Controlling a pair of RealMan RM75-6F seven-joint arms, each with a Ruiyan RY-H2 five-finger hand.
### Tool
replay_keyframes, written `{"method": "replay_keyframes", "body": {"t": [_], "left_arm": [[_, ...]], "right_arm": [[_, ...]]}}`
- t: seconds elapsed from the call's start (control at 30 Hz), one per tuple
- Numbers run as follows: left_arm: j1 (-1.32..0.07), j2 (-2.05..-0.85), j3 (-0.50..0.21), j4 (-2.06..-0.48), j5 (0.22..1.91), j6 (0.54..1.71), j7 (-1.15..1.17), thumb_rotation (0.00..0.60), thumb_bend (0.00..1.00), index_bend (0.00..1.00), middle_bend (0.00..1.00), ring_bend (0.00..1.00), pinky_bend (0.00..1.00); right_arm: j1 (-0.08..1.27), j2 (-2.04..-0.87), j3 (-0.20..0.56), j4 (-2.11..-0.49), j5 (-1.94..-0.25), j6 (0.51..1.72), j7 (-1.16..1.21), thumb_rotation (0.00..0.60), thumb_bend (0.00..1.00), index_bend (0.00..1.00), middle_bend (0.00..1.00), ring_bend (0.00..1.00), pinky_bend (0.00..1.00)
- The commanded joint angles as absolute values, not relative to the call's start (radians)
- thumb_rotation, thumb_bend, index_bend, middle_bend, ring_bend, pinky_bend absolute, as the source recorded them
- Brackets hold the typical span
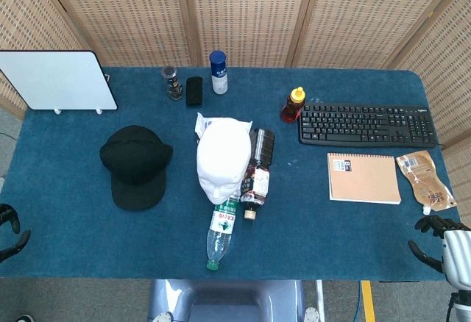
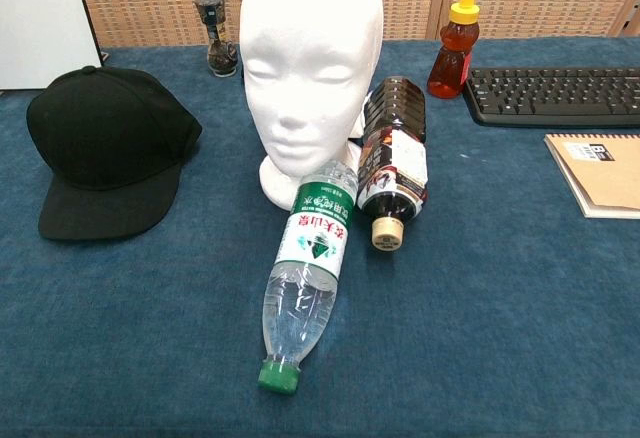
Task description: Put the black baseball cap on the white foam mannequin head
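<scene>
Black baseball cap (image 1: 135,166): flat on the blue tabletop (image 1: 353,241), brim toward the robot, just left of the upright white foam mannequin head (image 2: 310,68).
Risk: a clear plastic water bottle (image 2: 305,288) and a dark brown bottle (image 2: 393,163) lie against the head's base; a careless reach could likely roll them or topple the head.
Left hand (image 1: 9,230): at the near edge, fingers apart, holding nothing.
Right hand (image 1: 441,241): at the near right corner, fingers loosely spread, empty.

Both views are bright and evenly lit, diffuse light from above. Shadows stay soft and short: a faint one under the black baseball cap (image 2: 105,148) and beside the white foam mannequin head (image 2: 311,63). Small highlights glint on the clear water bottle (image 2: 305,283). Focus is sharp across the blue tablecloth (image 1: 73,226); the head view bows slightly at its edges.
</scene>
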State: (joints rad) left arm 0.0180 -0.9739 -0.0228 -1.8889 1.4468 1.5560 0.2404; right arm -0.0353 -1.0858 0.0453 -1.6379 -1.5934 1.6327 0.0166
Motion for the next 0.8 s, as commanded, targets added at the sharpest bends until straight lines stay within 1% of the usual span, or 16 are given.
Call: {"method": "replay_keyframes", "body": {"t": [0.03,0.8], "left_arm": [[0.018,-0.975,-0.022,-1.887,1.446,1.554,0.239,0.600,0.26,0.64,0.44,0.30,0.32],[0.013,-0.962,-0.026,-1.887,1.463,1.560,0.228,0.600,0.26,0.64,0.44,0.30,0.32]], "right_arm": [[-0.034,-1.086,0.045,-1.640,-1.593,1.630,0.014,0.600,0.23,0.50,0.54,0.56,0.59],[-0.053,-1.079,0.041,-1.645,-1.602,1.660,0.018,0.600,0.23,0.50,0.54,0.56,0.59]]}}
